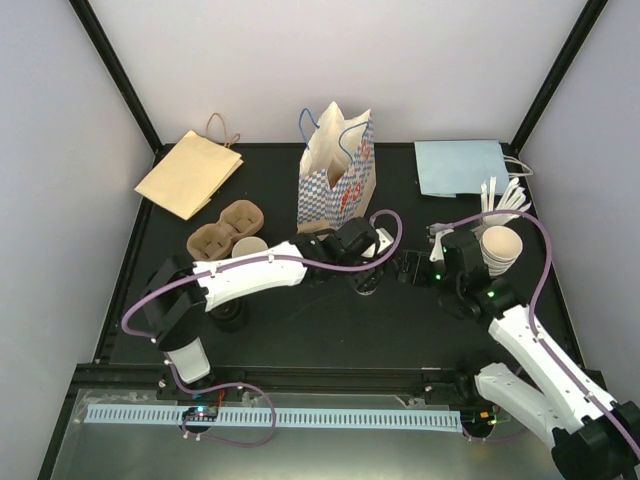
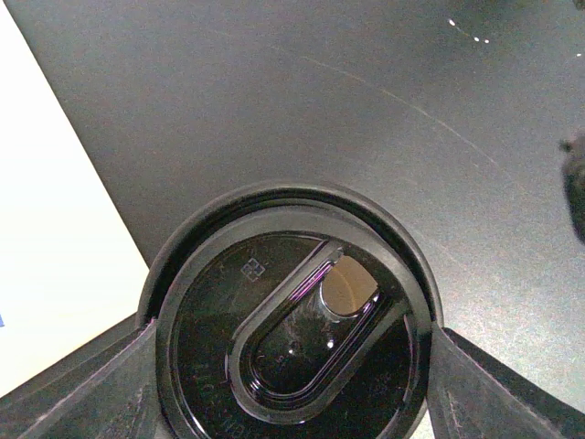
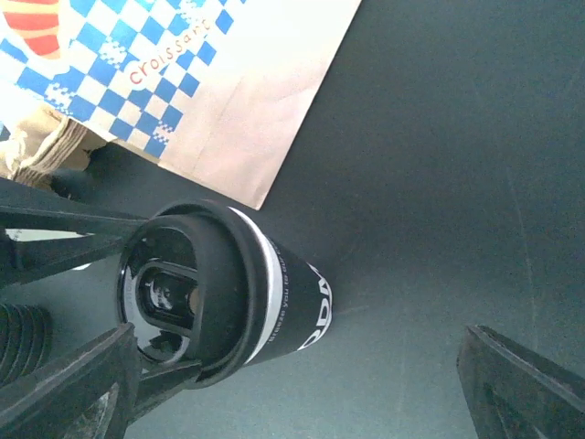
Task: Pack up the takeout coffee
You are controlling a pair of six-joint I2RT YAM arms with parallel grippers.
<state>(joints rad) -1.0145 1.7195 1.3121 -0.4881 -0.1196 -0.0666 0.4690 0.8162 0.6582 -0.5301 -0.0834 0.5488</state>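
Observation:
A black takeout coffee cup [image 3: 297, 302] with white lettering and a black lid [image 2: 292, 320] stands on the dark table just in front of the blue-checked paper bag [image 1: 335, 170]. My left gripper [image 2: 292, 389] is shut on the cup at its lid, one finger on each side; its fingers [image 3: 55, 233] also show in the right wrist view. In the top view the left gripper [image 1: 365, 255] covers most of the cup [image 1: 366, 284]. My right gripper [image 3: 292, 393] is open and empty, just right of the cup, and shows in the top view [image 1: 412, 268].
A cardboard cup carrier [image 1: 222, 228] with a cup [image 1: 250, 246] in it lies at the left. A flat brown bag [image 1: 190, 172] is back left, a flat blue bag [image 1: 462, 168] back right. Stacked paper cups [image 1: 500, 246] and stirrers [image 1: 505, 200] stand right.

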